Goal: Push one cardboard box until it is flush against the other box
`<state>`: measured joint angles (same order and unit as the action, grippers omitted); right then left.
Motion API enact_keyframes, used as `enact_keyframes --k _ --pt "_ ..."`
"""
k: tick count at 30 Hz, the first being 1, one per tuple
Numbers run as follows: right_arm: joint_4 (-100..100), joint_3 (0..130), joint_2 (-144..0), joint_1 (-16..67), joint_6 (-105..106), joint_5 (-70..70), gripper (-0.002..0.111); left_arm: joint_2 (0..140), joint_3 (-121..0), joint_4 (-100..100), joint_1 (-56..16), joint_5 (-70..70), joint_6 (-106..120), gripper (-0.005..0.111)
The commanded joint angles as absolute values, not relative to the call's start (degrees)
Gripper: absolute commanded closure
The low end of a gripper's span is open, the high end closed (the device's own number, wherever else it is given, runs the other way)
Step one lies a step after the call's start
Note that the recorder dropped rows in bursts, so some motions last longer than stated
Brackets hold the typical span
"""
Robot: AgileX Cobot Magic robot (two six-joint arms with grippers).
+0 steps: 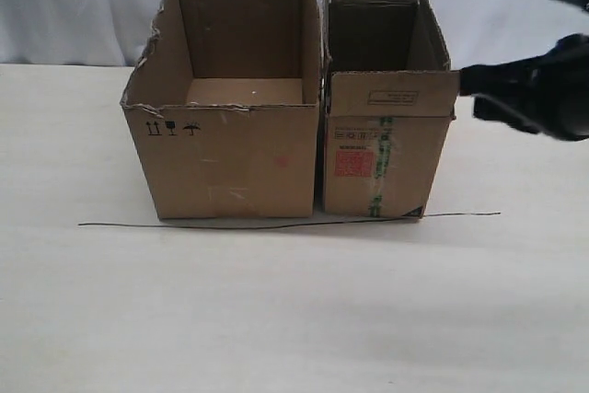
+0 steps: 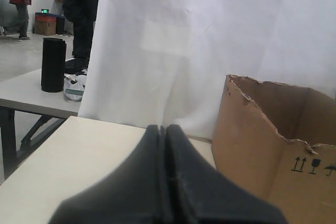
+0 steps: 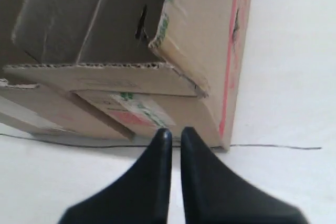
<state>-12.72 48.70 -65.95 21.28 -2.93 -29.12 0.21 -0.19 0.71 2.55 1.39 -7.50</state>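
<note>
The lower part of the exterior view is bare white table (image 1: 294,319). Above it a thin black line (image 1: 276,225) runs from left to right across the table, directly under the front faces of both boxes. The cardboard box (image 1: 414,163) stands right of centre, upright, with its front lower edge on the line. Its front face carries a red square label (image 1: 352,161) and a vertical green-printed tape stripe (image 1: 385,149). Its long flaps are raised at the rear, right and front. The other box (image 1: 230,158) stands just beside it at centre left, open-topped, with a ragged rim and black handling symbols (image 1: 172,128) at the upper left of its front face. The facing walls are parallel with only a thin dark seam between them, and full contact cannot be confirmed. The right gripper (image 1: 469,80) enters from the right edge above mid-height. Its tip is at the right end of the cardboard box's raised front flap. In the right wrist view its two fingers (image 3: 163,145) are drawn together with only a narrow slit between them and hold nothing. The left gripper (image 2: 164,129) shows only in the left wrist view, with its fingers pressed together and nothing held. The other box is beyond it at the lower right of that frame. A white curtain (image 1: 92,6) closes the background.
</note>
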Motion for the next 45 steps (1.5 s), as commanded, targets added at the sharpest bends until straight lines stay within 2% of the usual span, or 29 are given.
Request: enact_keyframes --k 1,22,27,30,39,45 --pt "-0.8 49.0 -53.0 21.5 -6.6 -34.4 0.103 0.0 0.0 0.6 2.6 0.9 -7.6 0.107" --pt "3.7 47.2 -24.3 19.9 -5.7 -35.9 0.103 0.0 0.0 0.6 2.6 0.9 -7.6 0.107" --pt "1.2 34.0 -14.2 9.0 -5.6 -34.3 0.103 0.0 0.0 0.6 2.6 0.9 -7.6 0.107" --pt "0.7 25.1 -9.1 5.5 -5.6 -29.5 0.103 0.0 0.0 0.6 2.6 0.9 -7.6 0.107" --pt "-0.7 5.4 0.0 4.5 -6.0 -17.6 0.103 0.0 0.0 0.6 2.6 0.9 -7.6 0.107" --pt "-4.3 0.0 0.0 4.5 -5.2 -16.6 0.103 0.0 0.0 0.6 2.6 0.9 -7.6 0.107"
